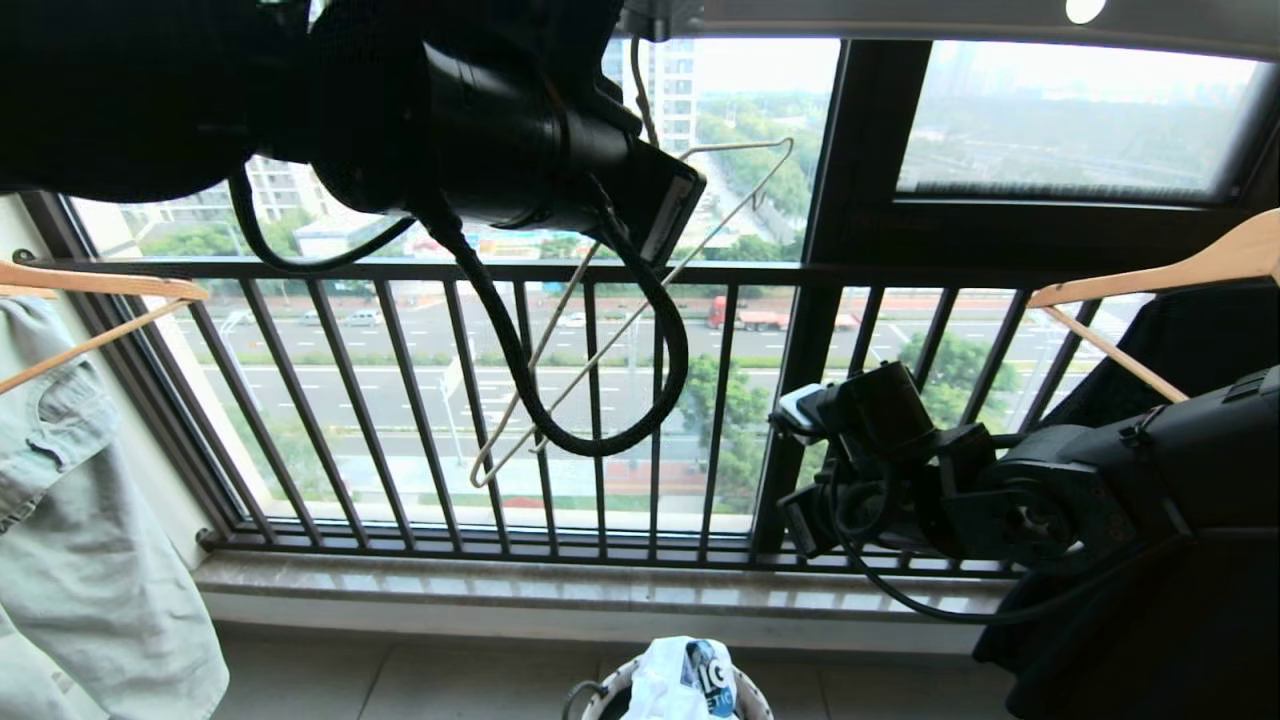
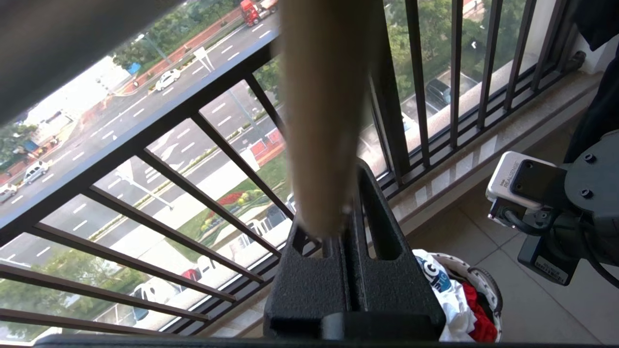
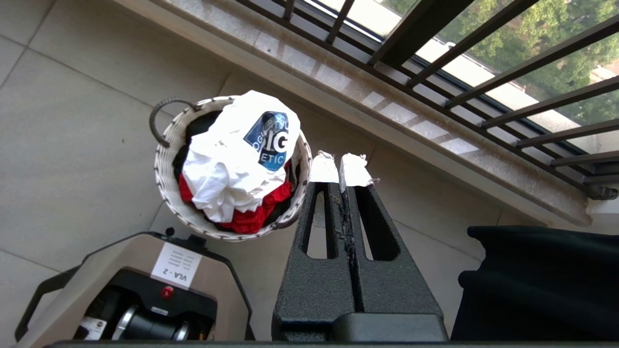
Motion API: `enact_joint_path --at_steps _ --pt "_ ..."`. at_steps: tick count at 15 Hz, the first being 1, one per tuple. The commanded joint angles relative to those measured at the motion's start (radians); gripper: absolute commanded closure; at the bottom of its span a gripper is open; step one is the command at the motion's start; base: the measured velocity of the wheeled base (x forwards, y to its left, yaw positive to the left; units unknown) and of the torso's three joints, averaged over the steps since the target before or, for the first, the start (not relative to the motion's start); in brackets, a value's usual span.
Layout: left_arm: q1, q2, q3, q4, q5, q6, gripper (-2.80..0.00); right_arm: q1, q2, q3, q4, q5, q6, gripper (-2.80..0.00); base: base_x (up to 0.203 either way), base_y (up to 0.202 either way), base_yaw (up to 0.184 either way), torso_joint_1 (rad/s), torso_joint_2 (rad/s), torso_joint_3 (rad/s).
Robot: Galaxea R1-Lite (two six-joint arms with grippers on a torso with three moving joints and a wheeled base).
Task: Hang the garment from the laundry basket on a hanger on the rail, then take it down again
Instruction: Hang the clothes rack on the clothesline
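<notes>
Head view: your left gripper (image 1: 672, 215) reaching up at 12 o'clock, fingers pressed together on hanger (image 1: 640, 310), which is dangling tilted toward 7 o'clock against window railing (image 1: 600, 400). Left wrist view: cream bar filling gap above closed fingers (image 2: 387, 270). Your right gripper (image 3: 341, 169) idling at 4 o'clock, fingers shut, holding nothing. Garment (image 3: 232, 164) sitting crumpled in laundry basket (image 3: 167, 188) at 6 o'clock, well apart from both grippers.

The right wrist view looks down onto the laundry basket (image 3: 167, 186).
</notes>
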Motion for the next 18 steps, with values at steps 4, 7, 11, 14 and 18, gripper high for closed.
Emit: enact_joint_path --at_steps 4,7,11,14,18 --pt "0.014 0.019 -0.002 0.004 0.002 0.000 0.00 0.001 0.004 0.000 0.000 -0.002 0.000 0.00 0.000 0.000 0.000 0.000 0.00 0.000" --pt "0.021 0.018 -0.003 0.004 0.000 -0.004 0.00 0.001 0.006 0.000 0.000 -0.001 0.000 0.00 0.000 0.000 0.000 0.000 0.00 0.000" --pt "0.025 0.017 0.001 0.006 0.000 -0.012 0.00 0.001 0.005 0.001 0.000 -0.001 0.000 0.00 0.000 0.000 0.000 0.000 0.00 0.000" --pt "0.025 0.014 0.003 0.006 -0.003 -0.016 -2.80 0.000 0.002 0.007 0.000 -0.001 -0.003 0.00 0.000 0.000 0.000 0.000 0.00 0.000" --pt "0.026 -0.008 0.004 0.010 -0.005 -0.043 -2.80 -0.007 -0.004 0.012 -0.013 -0.001 -0.008 0.00 0.000 0.000 0.000 0.000 0.00 0.000"
